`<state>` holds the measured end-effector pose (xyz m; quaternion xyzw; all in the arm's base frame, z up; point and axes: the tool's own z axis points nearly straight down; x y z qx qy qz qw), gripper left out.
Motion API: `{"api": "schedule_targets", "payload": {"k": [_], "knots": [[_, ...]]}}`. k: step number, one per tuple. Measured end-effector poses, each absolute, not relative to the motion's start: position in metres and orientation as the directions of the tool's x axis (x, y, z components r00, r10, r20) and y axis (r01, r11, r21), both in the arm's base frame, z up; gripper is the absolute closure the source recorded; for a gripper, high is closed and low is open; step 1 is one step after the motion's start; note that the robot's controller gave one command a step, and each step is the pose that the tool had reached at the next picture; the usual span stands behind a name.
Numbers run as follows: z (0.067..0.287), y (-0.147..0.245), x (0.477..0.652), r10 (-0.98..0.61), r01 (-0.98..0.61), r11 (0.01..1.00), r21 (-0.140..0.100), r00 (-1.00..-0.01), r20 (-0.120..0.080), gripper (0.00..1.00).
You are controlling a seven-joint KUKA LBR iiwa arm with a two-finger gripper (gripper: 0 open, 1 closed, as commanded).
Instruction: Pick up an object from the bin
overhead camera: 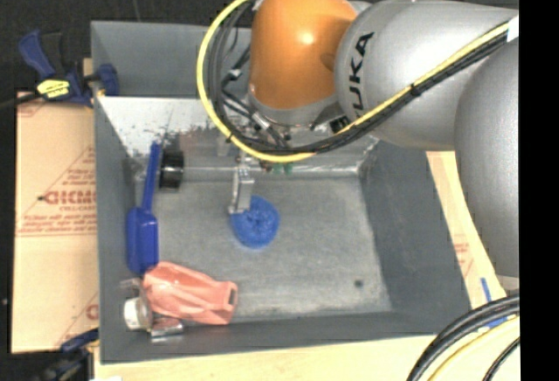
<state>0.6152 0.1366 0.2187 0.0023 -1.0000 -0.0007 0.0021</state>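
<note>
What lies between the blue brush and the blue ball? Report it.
Only bare bin floor, in the camera view; brush and ball have nothing between them.

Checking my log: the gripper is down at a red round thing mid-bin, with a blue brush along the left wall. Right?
Not quite: in the camera view the round thing mid-bin at the gripper is blue, not red. The blue brush does lie along the left wall.
</note>
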Motion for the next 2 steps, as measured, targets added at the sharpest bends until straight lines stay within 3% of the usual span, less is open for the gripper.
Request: {"api": "schedule_targets", "payload": {"k": [1, 2], "knots": [[0.223, 0.136, 0.617, 0.0, 0.0, 1.0, 0.003, -1.0, -0.004, 0.0], [0.069, 0.047, 0.598, 0.111, 0.111, 0.994, 0.004, -0.994, -0.001, 0.0]]}}
